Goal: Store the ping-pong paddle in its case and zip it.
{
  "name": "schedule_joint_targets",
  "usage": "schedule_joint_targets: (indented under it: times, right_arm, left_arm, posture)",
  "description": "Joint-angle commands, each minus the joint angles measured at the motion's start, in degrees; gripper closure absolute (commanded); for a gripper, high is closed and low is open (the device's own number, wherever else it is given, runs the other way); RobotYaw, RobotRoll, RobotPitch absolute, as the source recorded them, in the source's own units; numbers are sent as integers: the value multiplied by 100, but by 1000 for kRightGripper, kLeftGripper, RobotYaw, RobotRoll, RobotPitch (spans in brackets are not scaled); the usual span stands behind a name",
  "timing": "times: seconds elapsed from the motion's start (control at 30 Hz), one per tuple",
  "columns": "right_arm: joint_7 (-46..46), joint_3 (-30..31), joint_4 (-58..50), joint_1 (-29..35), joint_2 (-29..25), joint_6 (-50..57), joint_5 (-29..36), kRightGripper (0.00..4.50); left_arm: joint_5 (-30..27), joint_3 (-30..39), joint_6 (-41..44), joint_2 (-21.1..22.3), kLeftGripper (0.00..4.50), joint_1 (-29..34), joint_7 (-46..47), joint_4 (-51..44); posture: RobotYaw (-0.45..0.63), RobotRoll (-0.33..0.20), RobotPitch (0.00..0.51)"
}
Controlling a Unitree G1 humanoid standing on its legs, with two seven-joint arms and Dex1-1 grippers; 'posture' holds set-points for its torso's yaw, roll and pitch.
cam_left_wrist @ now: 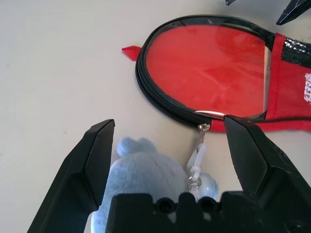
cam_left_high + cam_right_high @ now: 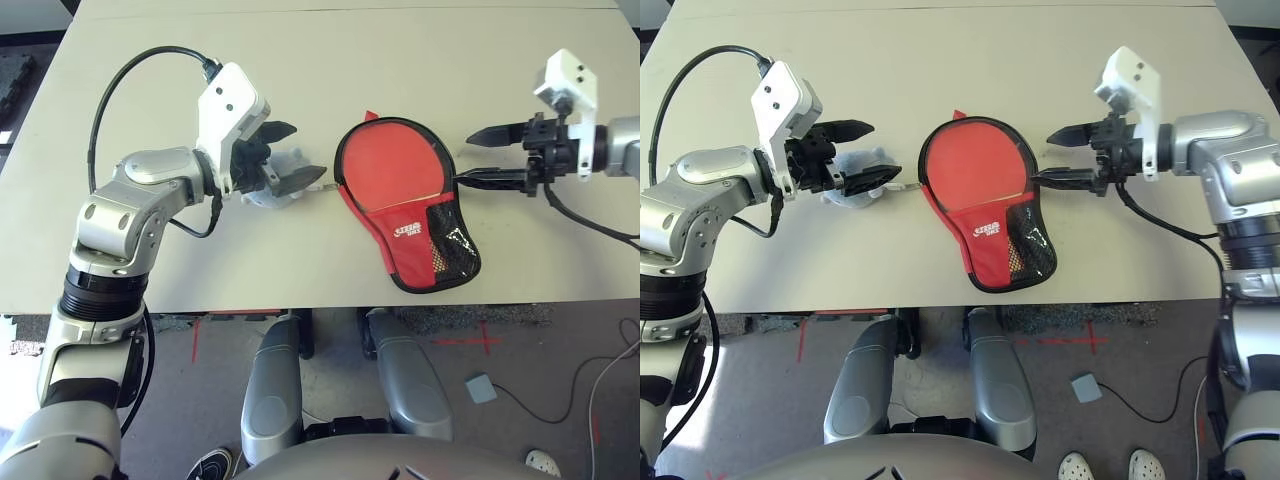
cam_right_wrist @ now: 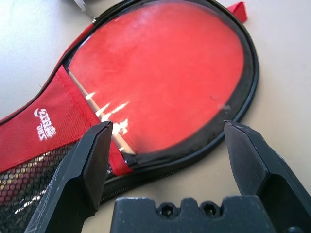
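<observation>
Both grippers, left and right, gape wide, empty. The soft case may slide; pinch its firmer edge.

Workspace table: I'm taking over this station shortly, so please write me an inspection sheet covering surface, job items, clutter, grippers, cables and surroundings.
Surface: pale table, no spill seen.
Job items: paddle inside the red case, seen through its clear window; case lies flat.
Clutter: fluffy pale blue-grey toy beside the case, linked by a strap to its zipper pull.
Grippers: left gripper open around the toy's side, right gripper open at the case's edge.
Cables: black cable on each arm; others on the floor.
Surroundings: red floor tape, shoes near the table.
</observation>
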Motion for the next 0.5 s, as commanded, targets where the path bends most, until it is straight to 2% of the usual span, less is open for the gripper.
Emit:
schedule_joint_targets:
  times: [0.03,0.23,0.5]
  right_arm:
    - [-19,151,398,-90,340,-360,-347,22]
    - [-114,128,883,-122,674,-808,-828,22]
    - [-118,141,973,23,746,-1090,-1127,22]
  left_arm:
    - [5,3,95,146,0,194,-104,-82]
    - [44,33,125,317,0,295,-135,-39]
    - [130,99,10,457,0,310,-154,226]
  posture:
    - [-27,0,289]
    - [-13,0,276]
    - [-13,0,265]
